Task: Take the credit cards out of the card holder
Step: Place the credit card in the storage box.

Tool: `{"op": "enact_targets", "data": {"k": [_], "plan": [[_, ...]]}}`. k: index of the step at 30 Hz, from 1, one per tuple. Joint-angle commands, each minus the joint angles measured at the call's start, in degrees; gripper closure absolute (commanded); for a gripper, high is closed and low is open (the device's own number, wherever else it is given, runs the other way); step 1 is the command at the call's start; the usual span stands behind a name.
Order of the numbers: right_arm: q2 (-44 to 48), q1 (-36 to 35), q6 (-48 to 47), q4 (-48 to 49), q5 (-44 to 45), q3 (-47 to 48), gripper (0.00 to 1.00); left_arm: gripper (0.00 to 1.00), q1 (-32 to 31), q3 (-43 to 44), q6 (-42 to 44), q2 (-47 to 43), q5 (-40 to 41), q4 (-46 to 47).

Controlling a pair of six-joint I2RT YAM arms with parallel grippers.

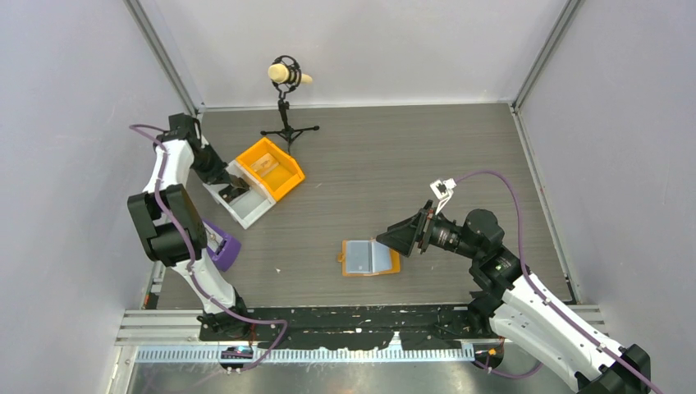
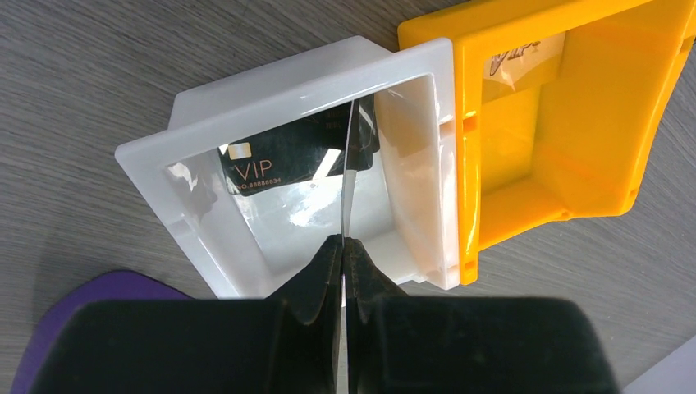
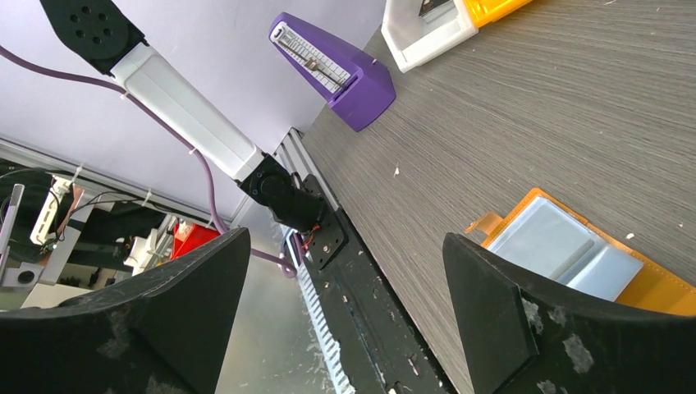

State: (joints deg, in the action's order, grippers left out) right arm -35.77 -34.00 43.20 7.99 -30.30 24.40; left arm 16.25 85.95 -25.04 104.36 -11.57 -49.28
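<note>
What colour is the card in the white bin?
Black card with pale VIP lettering; best in left wrist view.

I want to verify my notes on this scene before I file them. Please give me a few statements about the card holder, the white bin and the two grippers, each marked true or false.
1. The card holder lies open on the table. True.
2. The right gripper is shut on the card holder. False: it is open beside the holder and holds nothing.
3. A black card marked VIP lies in the white bin. True.
4. The left gripper is open and empty. False: it is shut on a thin card, seen edge-on, above the white bin.
</note>
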Motion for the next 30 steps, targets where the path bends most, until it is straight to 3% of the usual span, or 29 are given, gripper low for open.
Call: {"op": "enact_targets", "data": {"k": [1,13,25,30], "plan": [[0.3,0.3,-1.0,1.1,-0.2,2.1,0.05,0.93,0.3,-0.3,0.4,0.1,1.7,1.4],[0.0,0.3,-0.8,1.7,0.3,1.7,0.05,0.77,0.2,1.5,0.3,1.0,3.7,-0.2],[-1.4,0.2,-0.8,1.3,1.0,1.5,0.05,0.72,0.2,4.3,1.6,-1.7,5.0,-2.8],[-1.3,0.2,-1.5,-4.7,9.5,2.9,0.05,0.68,0.1,4.0,1.7,-7.3,2.1,-3.2]]}}
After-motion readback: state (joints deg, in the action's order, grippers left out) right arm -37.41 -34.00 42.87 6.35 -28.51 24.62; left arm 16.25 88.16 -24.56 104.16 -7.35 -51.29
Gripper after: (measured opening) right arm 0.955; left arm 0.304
